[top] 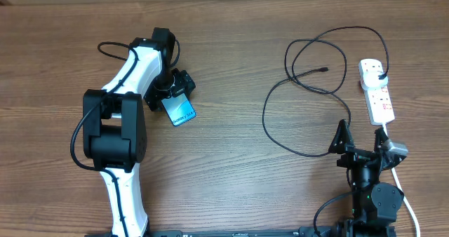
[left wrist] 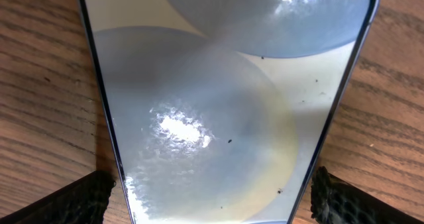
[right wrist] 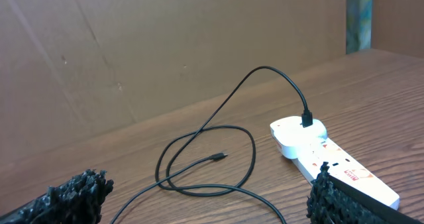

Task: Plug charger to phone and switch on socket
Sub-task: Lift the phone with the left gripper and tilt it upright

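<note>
Brown wood-grain worktop (top: 224, 160), plain brown board wall (right wrist: 132, 52) behind. Left gripper (left wrist: 212, 201) spread, straddling slim light-blue-screened phone (left wrist: 218, 105). Right gripper (right wrist: 209, 197) spread wide, near white power strip (right wrist: 331, 159).

The phone's (top: 181, 111) upper end is hidden under the left gripper (top: 174, 95), its screen text small but readable. Right of the phone, the socket's (top: 377, 90) near end shows just beyond the right gripper (top: 362, 137).
</note>
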`<move>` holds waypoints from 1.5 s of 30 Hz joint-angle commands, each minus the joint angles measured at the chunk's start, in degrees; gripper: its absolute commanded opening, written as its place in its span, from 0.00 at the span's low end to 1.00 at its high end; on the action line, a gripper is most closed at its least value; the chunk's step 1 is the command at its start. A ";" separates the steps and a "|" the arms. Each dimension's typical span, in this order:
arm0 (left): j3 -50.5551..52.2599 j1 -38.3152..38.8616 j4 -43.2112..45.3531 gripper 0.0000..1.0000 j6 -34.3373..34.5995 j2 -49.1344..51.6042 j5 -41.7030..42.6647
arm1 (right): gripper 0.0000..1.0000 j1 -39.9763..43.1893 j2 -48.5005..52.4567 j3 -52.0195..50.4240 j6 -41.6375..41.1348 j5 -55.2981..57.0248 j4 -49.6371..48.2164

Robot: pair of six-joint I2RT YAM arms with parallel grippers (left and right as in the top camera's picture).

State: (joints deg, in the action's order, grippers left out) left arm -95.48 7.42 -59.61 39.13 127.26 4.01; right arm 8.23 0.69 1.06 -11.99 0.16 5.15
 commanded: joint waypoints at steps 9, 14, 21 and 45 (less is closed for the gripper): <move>2.01 -0.20 1.70 1.00 -1.01 2.01 -0.24 | 1.00 0.09 -0.46 -0.61 -0.13 -0.28 -0.42; 2.10 0.04 1.92 1.00 -1.01 2.01 -3.17 | 1.00 0.09 -0.46 -0.63 -0.13 -0.31 -0.42; 5.18 1.55 4.72 1.00 -1.01 2.01 -5.68 | 1.00 0.09 -0.46 -0.61 -0.13 -0.28 -0.42; 7.21 2.89 5.51 0.95 0.83 2.01 5.07 | 1.00 0.09 -0.46 -0.61 -0.13 -0.28 -0.42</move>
State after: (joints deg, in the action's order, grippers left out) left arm -91.48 9.30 -54.65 38.98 125.08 0.47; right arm 8.21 0.69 1.06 -11.99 0.16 5.13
